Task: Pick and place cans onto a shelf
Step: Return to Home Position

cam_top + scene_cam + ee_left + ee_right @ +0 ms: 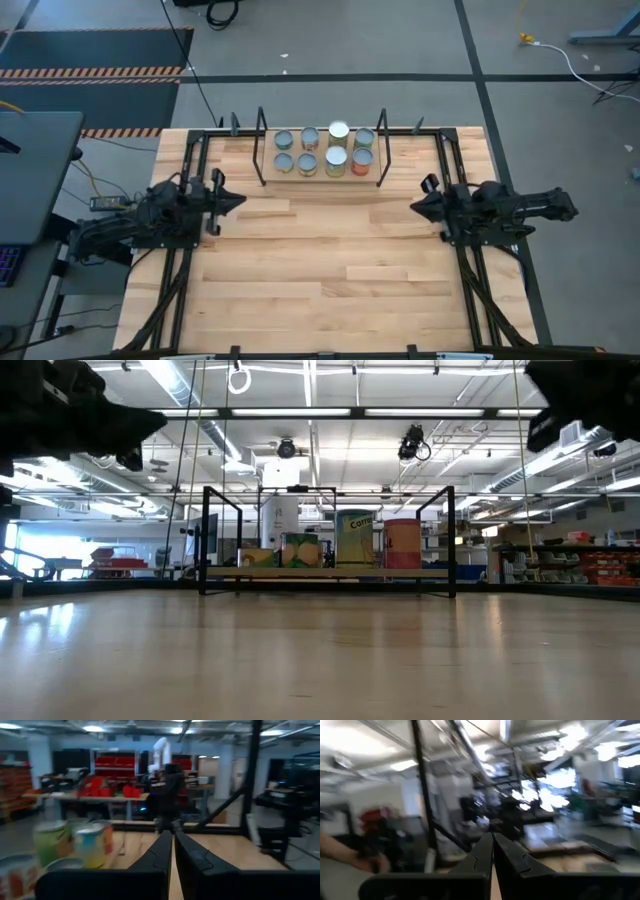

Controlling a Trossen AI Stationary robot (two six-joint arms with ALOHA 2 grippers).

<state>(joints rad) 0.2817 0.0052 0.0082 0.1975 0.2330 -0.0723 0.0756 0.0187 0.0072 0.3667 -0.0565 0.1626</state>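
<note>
High view: cans [336, 158] on shelf [318, 178]; left claw [238, 200], right claw [416, 205] flanking

The table [330, 260] is smooth pale wood with a slight sheen. The shelf [318, 180] has a wooden board and black metal frames; the cans [338, 131] show silvery metal lids.
</note>
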